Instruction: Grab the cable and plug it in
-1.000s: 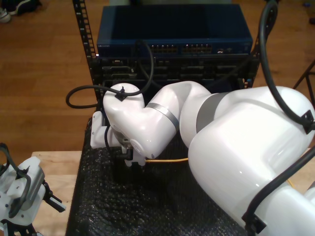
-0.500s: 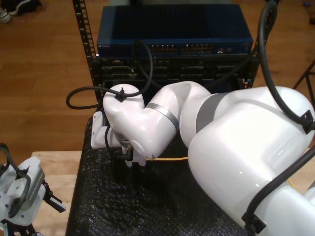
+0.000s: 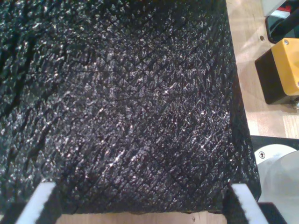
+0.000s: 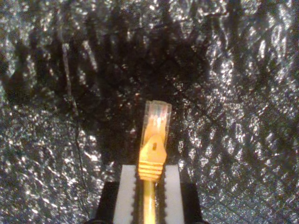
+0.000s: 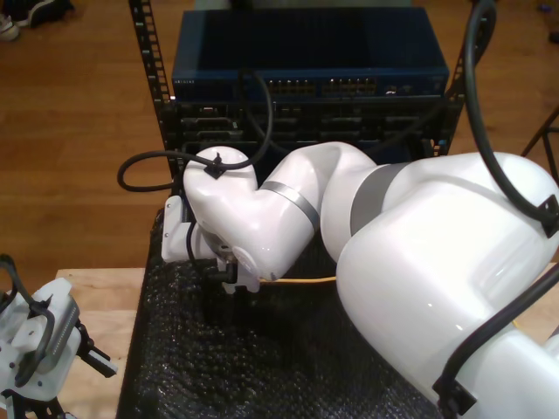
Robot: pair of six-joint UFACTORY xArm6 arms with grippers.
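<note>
Second gripper point(image 4: 150, 186) is clamped on the cable point(image 4: 152, 154) just behind the plug; the clear plug tip point(image 4: 156, 112) sticks out past the jaws, over the black bubble-wrap mat point(image 4: 243, 140). In the exterior view the same gripper point(image 5: 229, 281) hangs low over the mat point(image 5: 262, 367), with the yellow cable point(image 5: 301, 281) trailing toward the exterior view's right under the big white arm point(image 5: 419, 262). First gripper point(image 3: 145, 205) has its jaws spread wide with nothing between them, over the mat edge point(image 3: 140, 116) and a strip of wooden table point(image 3: 243, 23); a yellow box point(image 3: 285, 65) sits near. A gripper point(image 5: 52, 349) shows at the exterior view's lower left.

Handling, as a judgement: the cable is light and floppy, so it will sag and drag behind. The plug is small, hard plastic, and its latch tab is likely fragile. The grip on the orange boot right behind the plug looks right, keeping the tip stiff and aimed. The rack point(image 5: 306, 87) with port rows point(image 5: 341, 87) stands well apart, behind the mat; the plug is not yet inserted.
</note>
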